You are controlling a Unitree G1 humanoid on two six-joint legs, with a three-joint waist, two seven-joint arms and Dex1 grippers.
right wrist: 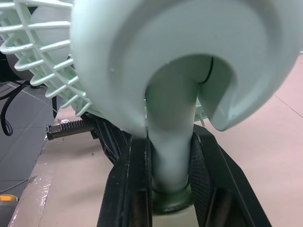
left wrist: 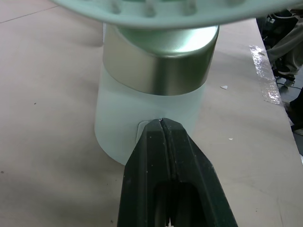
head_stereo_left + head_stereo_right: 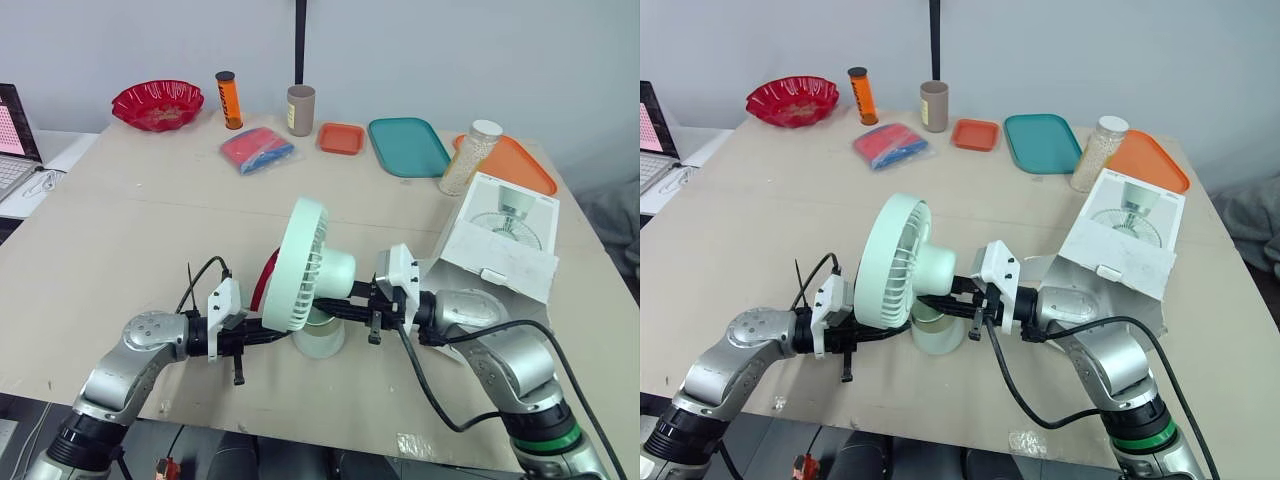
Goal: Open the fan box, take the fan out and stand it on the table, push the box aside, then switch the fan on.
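The fan is standing upright on the table, with its grille facing the robot's left.

The left gripper is reaching in from the fan's left. Its two black fingers are pressing together, and their joined tips are touching a small oval patch low on the fan's base. It is carrying nothing.

The right gripper is reaching in from the fan's right, behind the grille. It is pinching the fan's stem between both fingers, just above the base.

The box is lying to the right of the fan, slightly behind it and apart from it. Its printed face is up and one flap is hanging open toward the fan.

Well behind the fan, along the far side, a red bowl, an orange tube, a brown cup, a red and blue packet, a small orange tray, a teal tray, a jar and a large orange tray are sitting.
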